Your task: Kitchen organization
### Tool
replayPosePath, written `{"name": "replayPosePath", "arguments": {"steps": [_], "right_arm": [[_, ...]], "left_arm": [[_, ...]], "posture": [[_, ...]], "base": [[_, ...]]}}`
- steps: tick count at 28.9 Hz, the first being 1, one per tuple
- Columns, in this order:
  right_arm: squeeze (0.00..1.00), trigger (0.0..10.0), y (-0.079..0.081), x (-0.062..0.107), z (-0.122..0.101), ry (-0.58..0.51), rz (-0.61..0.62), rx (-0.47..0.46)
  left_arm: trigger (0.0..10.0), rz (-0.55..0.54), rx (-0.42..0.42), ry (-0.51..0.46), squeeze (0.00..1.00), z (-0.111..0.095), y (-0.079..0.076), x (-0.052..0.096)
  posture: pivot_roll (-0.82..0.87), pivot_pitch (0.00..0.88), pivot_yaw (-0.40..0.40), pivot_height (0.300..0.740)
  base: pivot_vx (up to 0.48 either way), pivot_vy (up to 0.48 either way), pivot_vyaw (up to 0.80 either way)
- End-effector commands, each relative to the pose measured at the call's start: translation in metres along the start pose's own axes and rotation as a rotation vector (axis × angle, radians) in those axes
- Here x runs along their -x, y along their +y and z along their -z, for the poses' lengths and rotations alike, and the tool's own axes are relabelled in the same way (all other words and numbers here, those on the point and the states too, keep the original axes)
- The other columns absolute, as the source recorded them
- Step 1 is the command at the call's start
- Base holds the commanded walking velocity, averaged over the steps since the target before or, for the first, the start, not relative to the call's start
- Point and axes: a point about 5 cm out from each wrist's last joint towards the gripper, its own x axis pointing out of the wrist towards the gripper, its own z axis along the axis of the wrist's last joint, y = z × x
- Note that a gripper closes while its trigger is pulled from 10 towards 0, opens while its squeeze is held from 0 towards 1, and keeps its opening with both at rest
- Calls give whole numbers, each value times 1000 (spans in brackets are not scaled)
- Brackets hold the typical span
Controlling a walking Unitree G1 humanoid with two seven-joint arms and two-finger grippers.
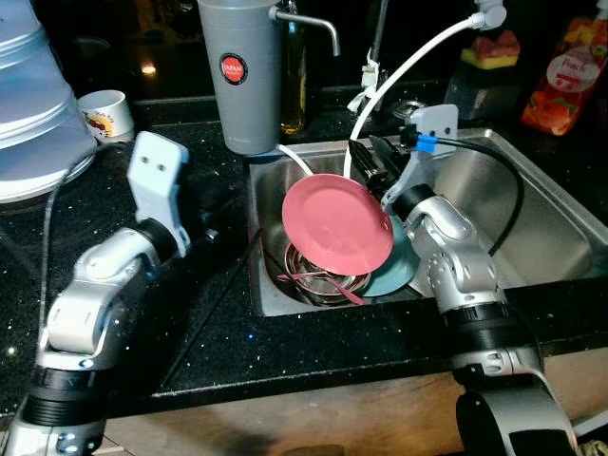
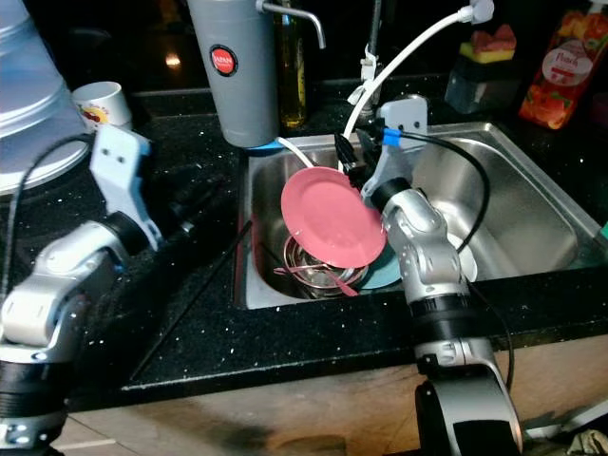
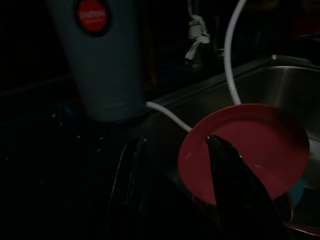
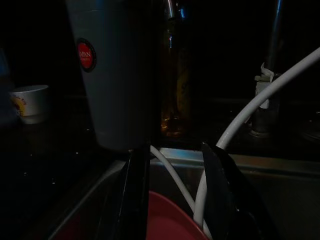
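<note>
Far left, a stack of pale plastic tubs [image 1: 33, 104] stands on the black speckled stone counter [image 1: 218, 342], with a small white cup bearing a red-and-yellow print [image 1: 106, 114] just beside it; the print cannot be read. The left gripper [image 1: 220, 204] lies low over the counter, its silver forearm bent at the elbow and its white wrist bracket raised; in the left wrist view its two black fingers [image 3: 125, 185] stand well apart, holding nothing, short of the sink's left rim. A tall grey plastic canister [image 1: 239, 71] at the sink's far left corner carries a round red label reading "JAPAN", with smaller writing too fine to read. Behind it stands an amber glass bottle [image 1: 293, 76].

In the stainless steel sink [image 1: 541, 218], a round pink plastic plate [image 1: 337, 220] is tilted on edge above a steel bowl [image 1: 318, 275] and a teal plate [image 1: 399, 271]. The right gripper [image 1: 366, 166] reaches in from the near rim, elbow high, fingers at the plate's far edge; whether they clamp it cannot be told. A white hose [image 1: 399, 71] arcs overhead. The sink's right half is open. Far right, an orange pouch [image 1: 570, 76] reads "Peach".
</note>
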Motion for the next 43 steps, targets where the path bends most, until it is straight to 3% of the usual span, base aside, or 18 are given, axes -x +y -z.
{"name": "replayPosePath", "arguments": {"steps": [1,7,12,20,22,25,28,39,43], "right_arm": [[0,10000,9,12,3,1,-3,67],[0,10000,14,28,5,1,12,98],[0,10000,14,57,15,17,107,96],[0,10000,11,72,21,40,161,72],[0,10000,5,85,25,67,182,173],[0,10000,4,89,27,84,180,221],[0,10000,4,97,42,190,157,276],[0,10000,-2,99,56,279,205,205],[0,10000,-16,81,49,286,251,190]], "left_arm": [[10000,-73,-35,68,0,9,5,13],[10000,-171,-41,108,0,19,8,25],[10000,-300,-2,20,0,22,0,42],[10000,-311,-3,-37,0,18,-10,48],[10000,-309,12,-35,0,23,-14,60],[10000,-309,12,-25,0,25,-15,65],[10000,-304,-7,13,0,31,-17,70],[10000,-333,-17,89,0,43,-10,67],[10000,-371,-28,137,0,50,-2,59]], "posture": [[25,13,2,740],[19,12,8,740],[19,18,9,740],[22,20,8,740],[24,29,15,740],[24,30,17,740],[33,31,18,740],[34,39,18,740],[29,43,24,740]], "base": [[0,0,0],[0,0,0],[0,0,0],[0,0,0],[0,0,0],[0,0,0],[0,0,0],[0,0,0],[0,0,0]]}}
